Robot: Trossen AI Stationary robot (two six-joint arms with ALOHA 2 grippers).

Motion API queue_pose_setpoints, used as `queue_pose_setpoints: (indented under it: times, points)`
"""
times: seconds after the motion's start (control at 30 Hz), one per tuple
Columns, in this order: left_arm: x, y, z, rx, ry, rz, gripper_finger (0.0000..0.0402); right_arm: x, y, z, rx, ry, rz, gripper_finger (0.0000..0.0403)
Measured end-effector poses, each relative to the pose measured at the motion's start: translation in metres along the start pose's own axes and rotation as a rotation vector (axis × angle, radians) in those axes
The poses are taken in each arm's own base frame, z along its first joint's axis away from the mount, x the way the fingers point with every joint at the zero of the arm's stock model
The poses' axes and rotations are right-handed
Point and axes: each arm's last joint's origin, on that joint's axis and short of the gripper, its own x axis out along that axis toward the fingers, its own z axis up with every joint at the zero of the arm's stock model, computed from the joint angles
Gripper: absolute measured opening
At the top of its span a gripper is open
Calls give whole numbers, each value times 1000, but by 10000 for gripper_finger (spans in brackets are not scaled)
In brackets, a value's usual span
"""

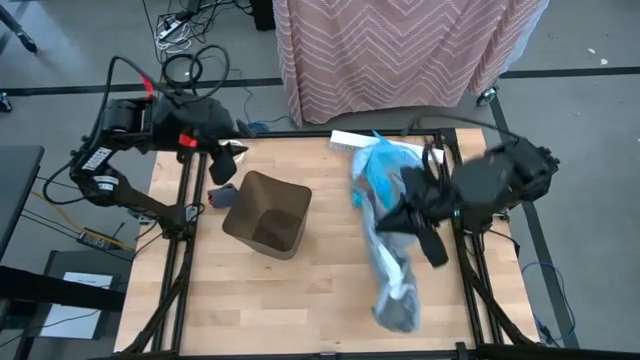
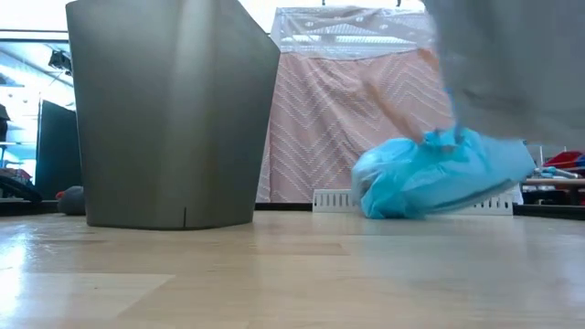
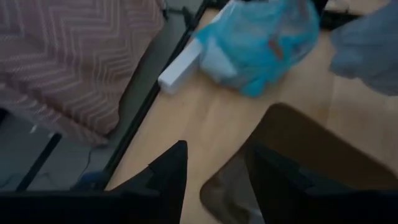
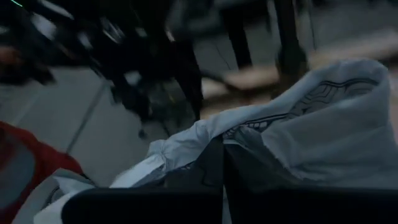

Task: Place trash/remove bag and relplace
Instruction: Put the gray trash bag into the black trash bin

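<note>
A grey-brown bin [image 1: 265, 215] stands upright on its base at the table's middle left, large in the low view [image 2: 169, 110]. My right gripper [image 1: 402, 215] is raised over the right half, shut on a pale grey bag [image 1: 392, 270]. The bag hangs below it, and its lower part [image 2: 512, 64] is clear of the table. A filled blue bag [image 1: 383, 165] lies at the far right against a white box [image 1: 350, 140]. My left gripper [image 3: 214, 180] hovers open above the bin's far-left side, with nothing between its fingers. The trash is hidden. My right gripper pinches a gathered, crumpled fold of the grey bag [image 4: 249, 134] between its two shut fingers; how many layers, I cannot tell. The bag bulges up around the fingertips and hangs slack below them, lifted off the table.
A small dark lump [image 1: 220, 195] lies on the table left of the bin. Black frame rails [image 1: 180, 260] run along both sides of the table. A pink patterned cloth [image 1: 400, 50] hangs beyond the far edge. Bare wood [image 1: 310, 300] lies near the front.
</note>
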Motion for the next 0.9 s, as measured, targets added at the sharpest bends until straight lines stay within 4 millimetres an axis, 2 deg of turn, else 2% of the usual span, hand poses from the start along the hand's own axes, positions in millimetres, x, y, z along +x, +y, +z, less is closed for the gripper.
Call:
queue_pose_setpoints:
  times: [0.13, 0.37, 0.47, 0.6, 0.77, 0.9]
  points:
    - [-1, 2, -7, -17, 67, 45, 170, 6, -15, 26, -98, -131, 94, 0]
    - [2, 4, -13, -28, 91, 106, 170, 31, -38, 67, -191, -341, 310, 0]
    - [6, 5, -20, -21, 112, 155, 170, 26, -43, 87, -220, -506, 426, 0]
    - [11, 6, -33, -30, 150, 189, 170, 10, -48, 108, -294, -713, 576, 0]
    - [21, 7, -56, -69, 205, 248, 170, -5, -49, 117, -380, -861, 612, 0]
    - [28, 9, -79, -94, 243, 295, 170, -2, -50, 121, -388, -913, 628, 0]
